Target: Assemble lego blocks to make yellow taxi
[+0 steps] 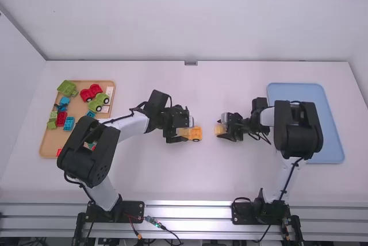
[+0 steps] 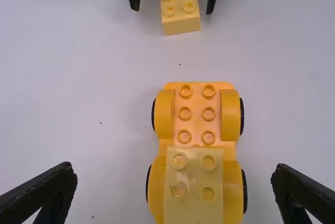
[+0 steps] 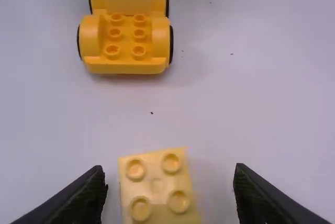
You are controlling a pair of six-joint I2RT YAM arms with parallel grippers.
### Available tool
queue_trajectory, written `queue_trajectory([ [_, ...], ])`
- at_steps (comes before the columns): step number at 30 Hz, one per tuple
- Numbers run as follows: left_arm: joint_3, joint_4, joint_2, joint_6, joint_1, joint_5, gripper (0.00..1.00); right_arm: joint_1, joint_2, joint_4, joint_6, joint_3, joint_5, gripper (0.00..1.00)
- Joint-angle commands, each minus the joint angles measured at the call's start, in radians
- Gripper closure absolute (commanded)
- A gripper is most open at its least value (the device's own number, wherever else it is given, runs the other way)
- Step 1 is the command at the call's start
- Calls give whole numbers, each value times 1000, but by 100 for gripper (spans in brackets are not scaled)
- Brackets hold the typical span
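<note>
High view: facing each other, left pincer (image 1: 186, 128) straddles car (image 1: 197, 134), right pincer (image 1: 225, 127) yellow block (image 1: 219, 129), both released.

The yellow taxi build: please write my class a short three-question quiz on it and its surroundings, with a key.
1. True or false: the right pincer is shut on the loose yellow block.
2. Multiple choice: the block sitting on the wheeled base is (a) red, (b) pale yellow, (c) green.
3. Short answer: what colour is the tray at the high view's right?

Key: 1 false, its fingers stand apart either side; 2 b; 3 blue.
</note>
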Motion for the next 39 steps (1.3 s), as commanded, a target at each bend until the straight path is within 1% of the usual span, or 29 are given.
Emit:
queue_trajectory([
  [1,-9,-7,-3,-9,4,14,1,-9,40,-57,-30,38,-19,35],
  [5,-9,-3,-3,-16,4,14,1,-8,72,-179,-120,95,-22,36],
  [10,-9,-6,-3,-16,4,15,1,-7,111,-200,-124,131,-43,39],
  [12,-9,-6,-3,-16,4,14,1,-9,125,-232,-142,152,-56,39],
  [13,-9,-6,-3,-16,4,14,1,-10,125,-269,-181,162,-50,40],
  [14,-9,-6,-3,-16,4,14,1,-10,125,-269,-181,162,-50,40],
  [16,-9,-6,-3,-16,4,11,1,-7,123,-329,-229,185,-48,40],
  [18,-9,-6,-3,-16,4,11,1,-9,123,-343,-232,193,-40,41],
  [19,-9,-5,-3,-16,4,11,1,-8,123,-343,-227,194,-40,40],
  [20,-9,-4,-3,-16,4,12,1,-6,123,-335,-225,191,-36,45],
  [23,-9,-7,-3,-13,4,13,1,-8,124,-317,-218,183,-40,52],
  [29,-9,-23,-3,-13,4,11,1,-8,124,-216,-116,154,-40,53],
  [31,-9,-22,-3,-13,5,11,1,-6,124,-184,-91,142,-41,58],
  [32,-9,-22,-3,-13,5,11,1,-7,124,-179,-87,139,-39,62],
  [36,-9,-22,-3,-13,4,11,1,-8,124,-190,-98,139,-40,63],
  [39,-9,-22,-3,-13,4,11,1,-8,124,-194,-81,147,-40,66],
])
